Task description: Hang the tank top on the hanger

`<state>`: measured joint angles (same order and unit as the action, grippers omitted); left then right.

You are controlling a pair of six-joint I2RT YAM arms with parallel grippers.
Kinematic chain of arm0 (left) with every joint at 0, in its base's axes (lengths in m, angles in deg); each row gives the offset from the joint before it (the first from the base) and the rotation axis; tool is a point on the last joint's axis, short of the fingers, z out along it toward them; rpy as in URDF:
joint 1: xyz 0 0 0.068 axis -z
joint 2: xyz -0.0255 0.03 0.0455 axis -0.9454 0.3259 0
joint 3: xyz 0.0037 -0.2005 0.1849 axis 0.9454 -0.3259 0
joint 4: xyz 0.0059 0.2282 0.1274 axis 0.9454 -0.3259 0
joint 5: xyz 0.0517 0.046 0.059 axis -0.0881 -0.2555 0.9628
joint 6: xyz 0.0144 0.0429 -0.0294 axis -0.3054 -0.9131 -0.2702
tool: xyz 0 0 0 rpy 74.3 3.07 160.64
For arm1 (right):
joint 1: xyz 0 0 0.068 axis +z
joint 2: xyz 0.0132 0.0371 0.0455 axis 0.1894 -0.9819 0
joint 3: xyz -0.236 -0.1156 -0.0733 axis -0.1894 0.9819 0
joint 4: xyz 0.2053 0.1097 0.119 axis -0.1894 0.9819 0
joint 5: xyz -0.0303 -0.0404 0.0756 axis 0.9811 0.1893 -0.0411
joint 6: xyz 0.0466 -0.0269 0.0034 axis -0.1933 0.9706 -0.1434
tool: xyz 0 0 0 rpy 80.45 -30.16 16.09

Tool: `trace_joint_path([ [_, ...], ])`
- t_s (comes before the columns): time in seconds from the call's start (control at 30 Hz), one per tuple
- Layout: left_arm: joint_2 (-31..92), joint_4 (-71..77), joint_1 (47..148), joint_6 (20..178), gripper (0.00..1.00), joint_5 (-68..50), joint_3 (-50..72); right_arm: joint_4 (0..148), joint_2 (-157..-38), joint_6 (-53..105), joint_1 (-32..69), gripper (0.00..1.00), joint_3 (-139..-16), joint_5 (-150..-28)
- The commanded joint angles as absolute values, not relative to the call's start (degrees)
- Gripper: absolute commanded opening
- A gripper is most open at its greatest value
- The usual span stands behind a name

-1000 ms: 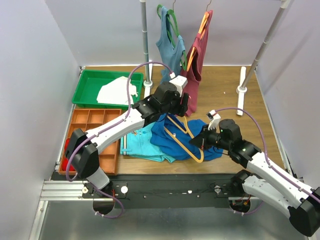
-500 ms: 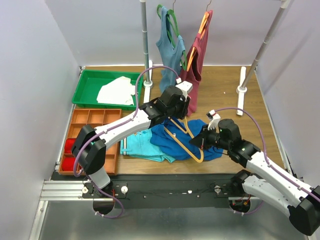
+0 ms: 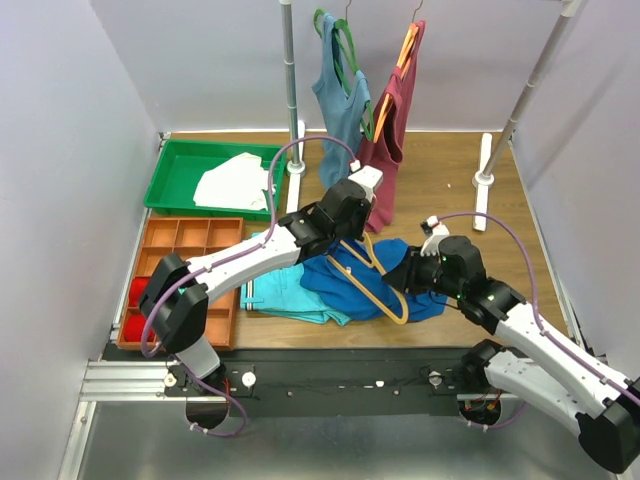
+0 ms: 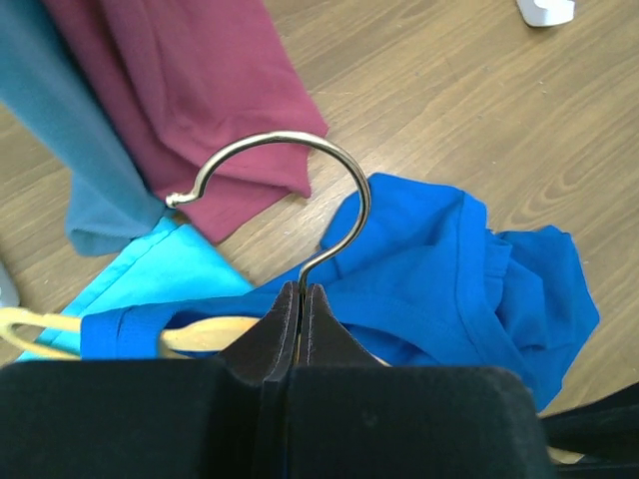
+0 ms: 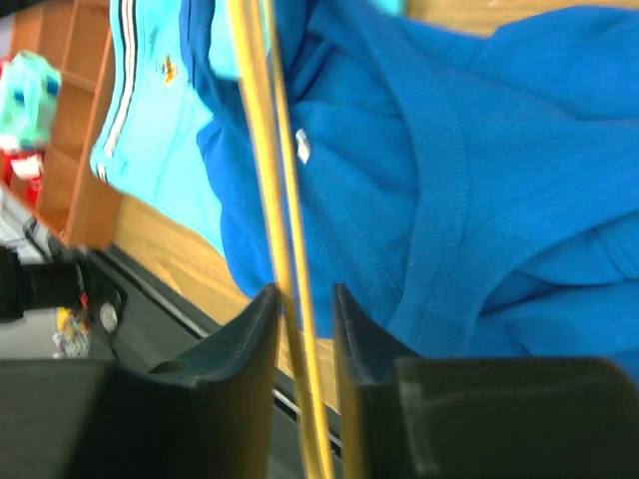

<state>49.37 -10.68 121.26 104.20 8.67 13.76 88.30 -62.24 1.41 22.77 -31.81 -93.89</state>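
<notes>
**Tank top bunched on the table, hanger on top, both claws at the hanger**

The wooden table sits under everything. The tank top lies crumpled flat directly below both claws. It spreads from under the left gripper across to under the right gripper.

The folded turquoise garment is just off the left claw on its outer side, touching the blue cloth. The maroon top hangs just beyond your left fingertips, and the grey-blue top hangs right beside it, further out.

The hanger lies across the tank top and spans the gap between your two claws. In the left wrist view, a blue edge band crosses over one orange arm close to the left fingertips.

- **Left claw:** pinched fully together on the stem of the metal hook. The hook curls away just ahead of the tips, above the blue cloth.
- **Right claw:** narrow gap, fingers straddling the hanger. Two orange bars run lengthwise through the gap, one hard against a finger. You can't tell from the wrist view whether the pads grip anything.
</notes>
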Motion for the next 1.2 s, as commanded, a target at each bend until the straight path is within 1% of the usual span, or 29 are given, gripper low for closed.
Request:
trace_joint_path([
  [0.0,45.4,-8.8,121.5,105.3,0.00,15.1,10.9,93.5,-59.6,-2.8,22.8,0.40,-35.1,-86.4],
  [0.03,45.1,-8.6,121.5,105.3,0.00,15.3,10.7,93.9,-59.0,-3.2,22.9,0.45,-35.3,-86.1],
  [0.13,44.7,-8.7,121.5,105.3,0.00,16.4,10.1,98.1,-56.9,-6.5,22.8,0.50,-36.8,-81.3],
  [0.17,44.2,-8.5,121.5,105.3,0.00,16.5,10.0,99.9,-56.5,-7.7,22.9,0.50,-37.9,-75.4],
  [0.2,44.0,-8.2,121.5,105.3,0.00,16.6,9.4,103.0,-56.0,-10.0,22.8,0.50,-38.2,-73.2],
  [0.3,42.9,-7.5,121.5,105.5,0.00,16.8,8.4,103.8,-54.9,-11.9,22.8,0.50,-36.3,-70.0],
  [0.4,42.5,-7.1,121.5,105.6,0.00,16.9,8.0,101.9,-55.7,-12.0,22.9,0.47,-33.5,-73.1],
  [0.47,42.3,-7.0,121.5,105.7,0.00,16.6,8.0,100.5,-57.2,-11.8,22.8,0.39,-32.3,-76.7],
  [0.53,42.2,-6.9,121.5,105.7,0.00,16.5,7.9,98.0,-58.6,-10.7,22.9,0.35,-31.3,-79.3],
  [0.6,42.0,-6.8,121.5,105.8,0.00,16.5,7.7,96.9,-61.4,-9.9,22.7,0.35,-31.3,-81.4],
  [0.73,42.0,-7.0,121.5,105.9,0.00,16.9,7.9,97.9,-64.2,-8.6,22.8,0.38,-32.0,-80.7],
  [0.87,42.0,-6.9,121.5,105.9,0.00,17.2,7.9,97.6,-63.2,-8.1,22.9,0.40,-32.0,-80.6],
  [1.03,42.0,-6.9,121.6,106.0,0.00,17.0,8.0,100.5,-61.6,-6.7,22.8,0.42,-34.9,-79.6],
  [1.17,41.6,-6.7,121.6,105.9,0.00,16.8,8.0,99.8,-63.5,-5.9,22.8,0.42,-36.2,-83.0],
])
